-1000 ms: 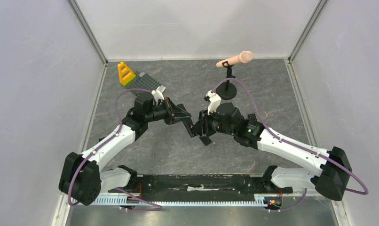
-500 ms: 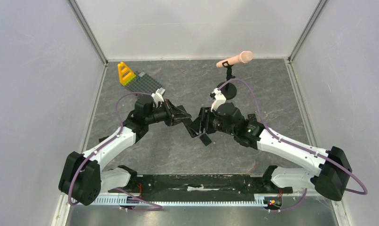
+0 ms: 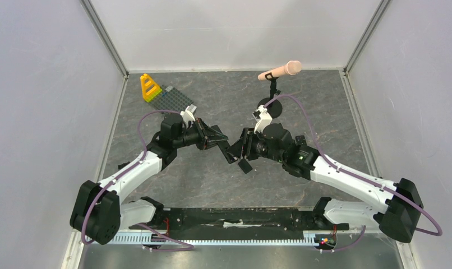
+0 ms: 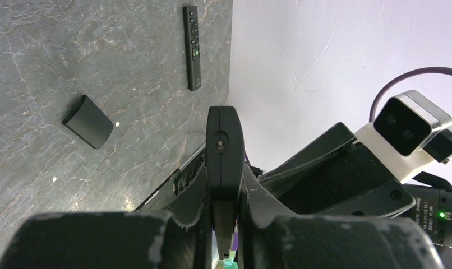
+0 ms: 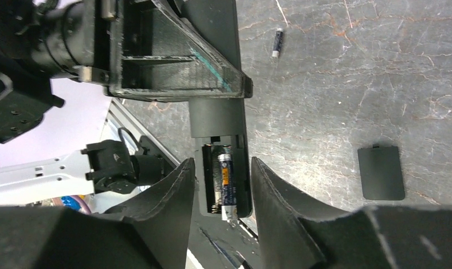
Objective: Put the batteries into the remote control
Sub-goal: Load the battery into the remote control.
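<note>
Top external, back left: a yellow toy block [image 3: 150,87] stands at the end of a grey studded baseplate [image 3: 176,100]; the baseplate's near corner shows close by my left arm
Left gripper [image 3: 222,142]: clenched on the remote control [image 4: 224,145]; I hold it in the air over the middle of the grey stone-patterned table [image 3: 201,179], its free end slanting toward my right arm
Left wrist view: the remote stands edge-on between my jaws; on the table to its left lies the loose battery cover [image 4: 88,114], a flat black rectangle; beyond that a second remote with buttons [image 4: 193,47] lies near the wall
Battery bay: open, facing my right wrist camera; one battery [image 5: 226,182] with a dark and orange label lies lengthwise inside it, along the right side of the bay
Right gripper [image 5: 222,163]: jaws parted, one finger on either side of the remote's open end and close against its edges; I cannot tell whether they press on it
Loose battery [image 5: 277,42]: a small dark cell with a pale tip, flat on the table past the remote, touching nothing; in this view the cover lies further right, well apart from it
Back right: a pale pink cylinder [image 3: 280,71] tilts on a black stand with a round base
</note>
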